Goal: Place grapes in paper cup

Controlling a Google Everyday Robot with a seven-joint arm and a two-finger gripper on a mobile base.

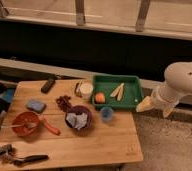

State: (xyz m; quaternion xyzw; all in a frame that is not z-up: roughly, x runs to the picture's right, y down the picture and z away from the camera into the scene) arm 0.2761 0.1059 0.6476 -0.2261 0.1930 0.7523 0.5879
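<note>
The grapes (64, 102), a small dark reddish bunch, lie on the wooden table (104, 145) left of centre. The paper cup (86, 90), short and white, stands upright just right of and behind them, beside the green tray. My gripper (155, 108) hangs from the white arm (185, 80) off the table's right edge, beyond the tray's right end and far from both grapes and cup. Its two pale fingers are spread apart and hold nothing.
A green tray (131, 82) holds an orange fruit (100, 97) and pale sticks (117, 91). A small blue cup (107, 114), a dark purple bowl (79, 117), an orange bowl (25, 122), a blue sponge (36, 105), a black remote (48, 85) and a black tool (19, 159) are on the table.
</note>
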